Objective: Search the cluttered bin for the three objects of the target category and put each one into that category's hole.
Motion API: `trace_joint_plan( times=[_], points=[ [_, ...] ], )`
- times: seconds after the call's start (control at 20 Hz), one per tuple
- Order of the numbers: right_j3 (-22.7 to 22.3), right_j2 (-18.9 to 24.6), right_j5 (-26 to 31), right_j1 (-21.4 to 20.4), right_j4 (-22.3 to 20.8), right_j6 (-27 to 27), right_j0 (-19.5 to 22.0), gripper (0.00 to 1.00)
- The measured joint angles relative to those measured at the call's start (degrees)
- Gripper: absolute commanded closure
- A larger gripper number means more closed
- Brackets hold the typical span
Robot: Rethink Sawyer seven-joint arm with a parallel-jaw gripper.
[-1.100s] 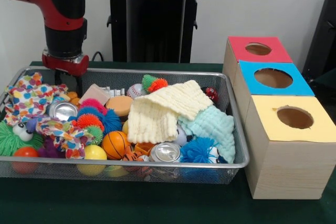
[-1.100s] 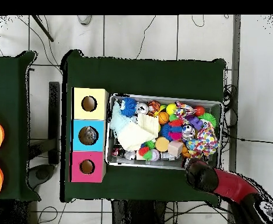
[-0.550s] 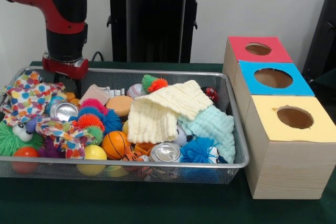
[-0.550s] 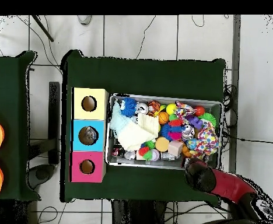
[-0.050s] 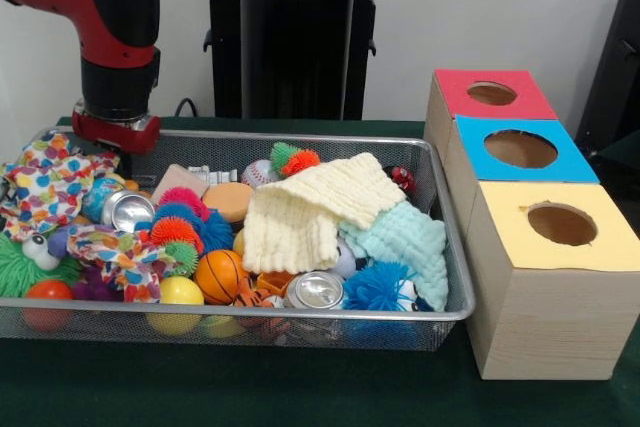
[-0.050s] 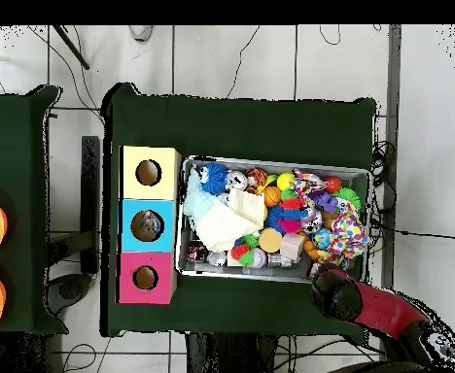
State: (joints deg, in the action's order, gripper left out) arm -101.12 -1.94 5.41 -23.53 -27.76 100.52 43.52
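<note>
Wire-mesh bin [image 5: 440,247] | fuzzy balls, waffle cloths | arm [image 5: 118,57] at corner

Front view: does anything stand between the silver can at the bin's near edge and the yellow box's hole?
Yes: the blue spiky ball and mint cloth beside the silver can, then the bin's wire wall.

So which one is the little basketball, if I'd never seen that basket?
Find the wire mesh bin and look along its front wall. The small orange ball with black seams lies there, beside a plain yellow ball. It is smooth and lined.
</note>
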Motion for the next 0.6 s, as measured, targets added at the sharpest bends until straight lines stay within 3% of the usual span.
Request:
trace_joint_plan(
  times=[0.6],
  points=[
    [0.0,0.1,0.4,-0.2,0.0,0.0,0.0,1.0]
  ],
)
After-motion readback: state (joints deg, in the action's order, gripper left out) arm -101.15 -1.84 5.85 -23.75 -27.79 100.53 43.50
